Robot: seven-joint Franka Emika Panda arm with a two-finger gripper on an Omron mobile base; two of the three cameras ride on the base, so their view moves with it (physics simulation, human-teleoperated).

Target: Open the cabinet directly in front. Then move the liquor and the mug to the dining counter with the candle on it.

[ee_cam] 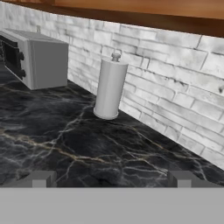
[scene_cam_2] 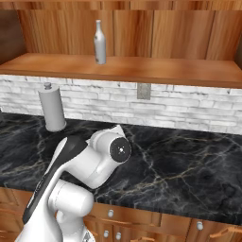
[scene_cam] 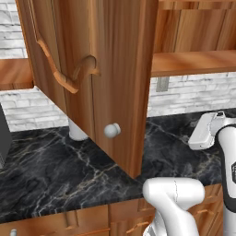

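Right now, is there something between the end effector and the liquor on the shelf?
Nothing visible blocks it. The cabinet door is swung open, and the liquor stands alone on the shelf. The open end effector is low over the counter, facing the paper-towel holder.

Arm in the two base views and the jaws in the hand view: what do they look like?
The arm is glossy white with rounded segments, a black strip along one link and a dark round joint cap. The gripper has two small, blocky, grey jaws.
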